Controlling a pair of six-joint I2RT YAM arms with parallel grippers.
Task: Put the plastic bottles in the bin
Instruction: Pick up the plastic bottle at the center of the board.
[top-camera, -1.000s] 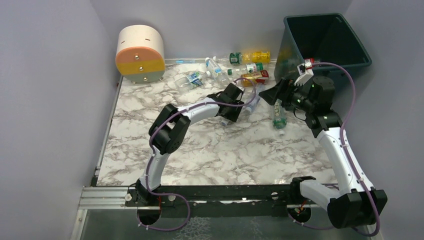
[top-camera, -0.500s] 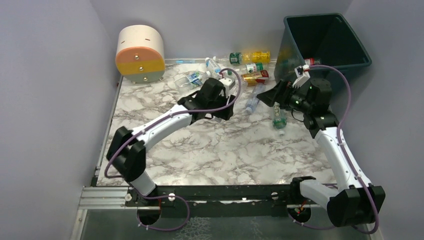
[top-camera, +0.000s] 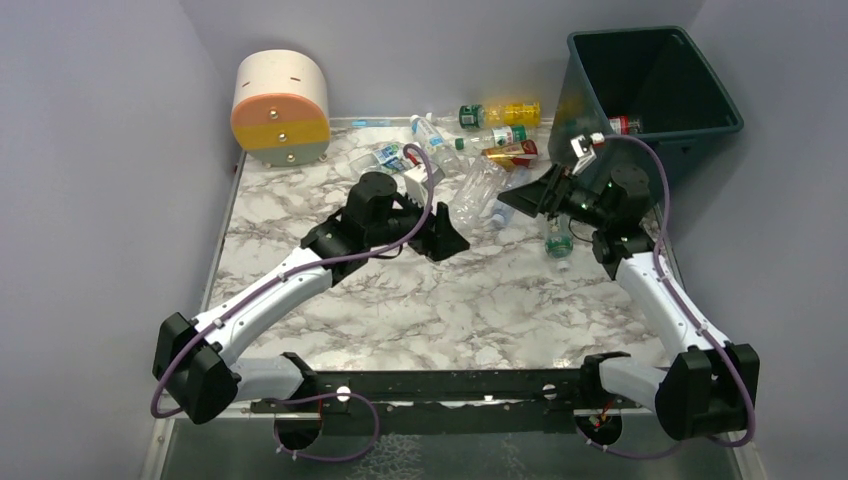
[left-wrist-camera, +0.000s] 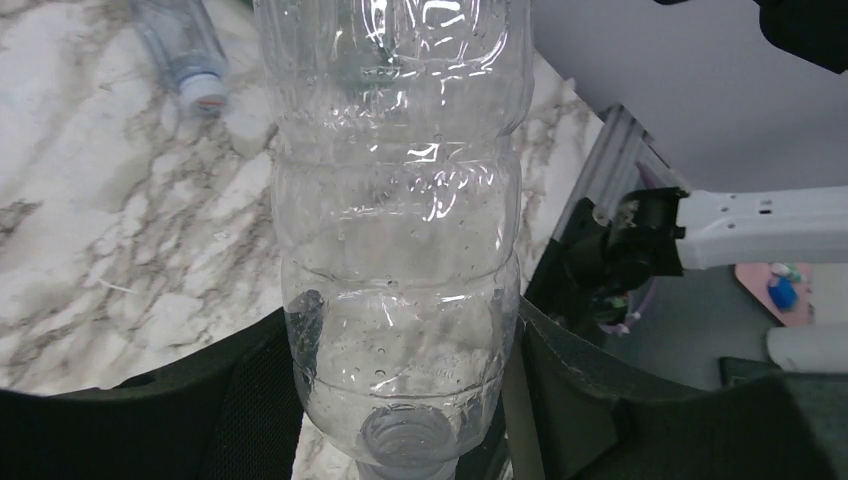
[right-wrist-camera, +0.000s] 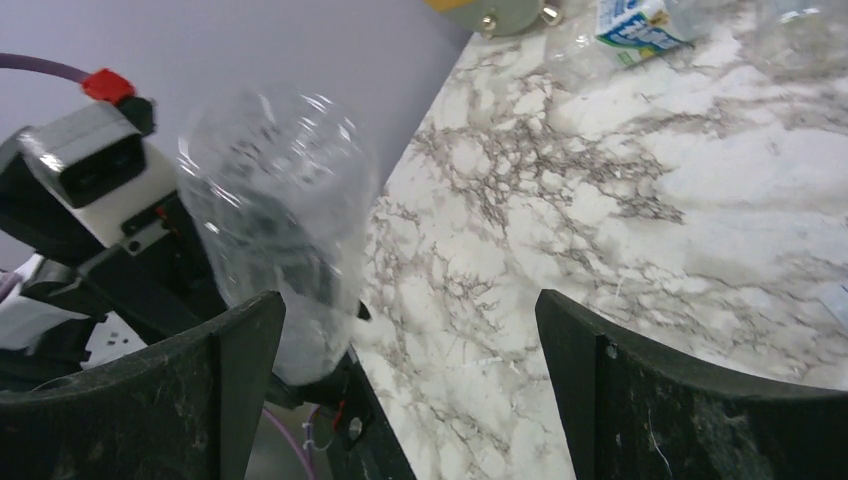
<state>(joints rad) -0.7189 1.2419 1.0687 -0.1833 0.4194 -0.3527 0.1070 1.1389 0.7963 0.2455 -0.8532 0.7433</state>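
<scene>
My left gripper (top-camera: 447, 230) (left-wrist-camera: 405, 400) is shut on a clear, empty plastic bottle (top-camera: 472, 190) (left-wrist-camera: 400, 200), gripped near its neck, body pointing toward the right arm. My right gripper (top-camera: 525, 195) (right-wrist-camera: 410, 380) stands open just right of that bottle (right-wrist-camera: 280, 220), which hovers beside its left finger (right-wrist-camera: 200, 400), not between the jaws. The dark teal bin (top-camera: 700, 110) stands at the back right with a red-capped bottle (top-camera: 620, 125) inside. Several more bottles lie at the back, among them a yellow one (top-camera: 505, 112). A green-labelled bottle (top-camera: 558, 245) lies under the right arm.
A round cream, orange and yellow drum (top-camera: 280, 108) stands at the back left. A capped bottle (left-wrist-camera: 190, 55) lies on the marble table (top-camera: 420, 300) just beyond the held one. Grey walls close in on both sides and behind.
The left arm has swung its elbow far to the left and turned, so the clear bottle now points toward the right gripper. The right gripper has shifted slightly left, staying open.
</scene>
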